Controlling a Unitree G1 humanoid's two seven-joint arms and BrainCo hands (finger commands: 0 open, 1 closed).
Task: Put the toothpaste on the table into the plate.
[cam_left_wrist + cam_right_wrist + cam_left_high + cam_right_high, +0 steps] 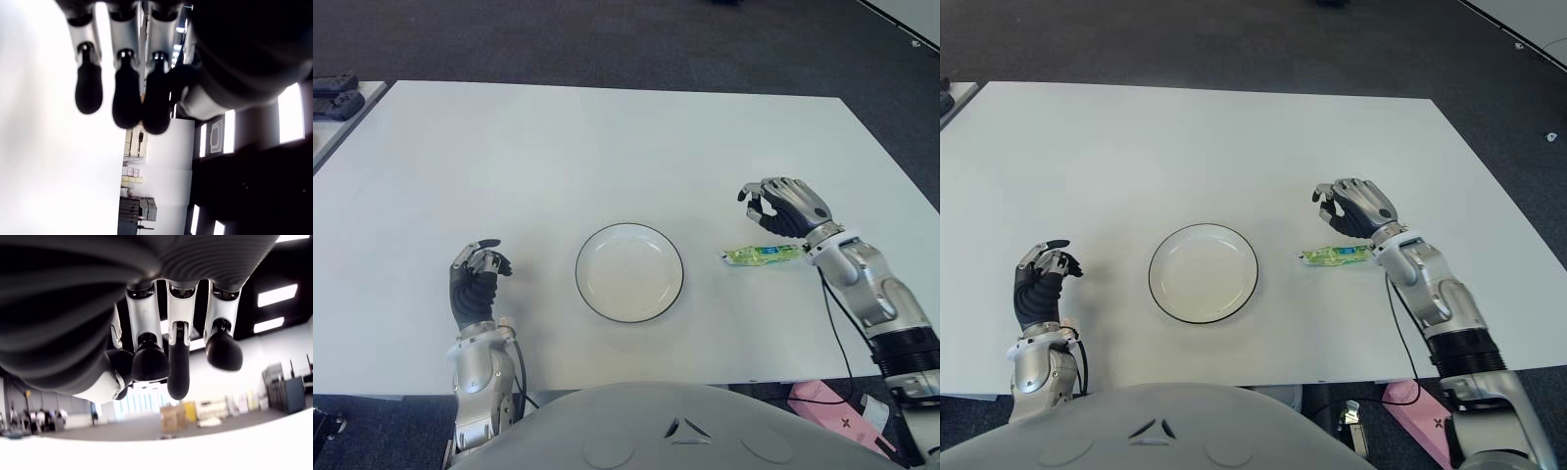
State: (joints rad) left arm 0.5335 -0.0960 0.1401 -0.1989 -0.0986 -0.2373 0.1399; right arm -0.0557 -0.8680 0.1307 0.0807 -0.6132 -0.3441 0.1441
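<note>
A small green toothpaste tube (761,255) lies flat on the white table (607,147), just right of an empty white plate with a dark rim (680,275). My right hand (773,208) hovers just behind the tube, its fingers (177,367) loosely bent and holding nothing. The tube's far end sits close by that wrist. Near the table's front edge, left of the plate, my left hand (480,274) shows with relaxed fingers (126,93) and nothing in it.
Dark devices (335,96) lie on a neighbouring surface at the far left. A pink object (822,399) sits on the floor past the front right edge of the table. Dark carpet surrounds the table.
</note>
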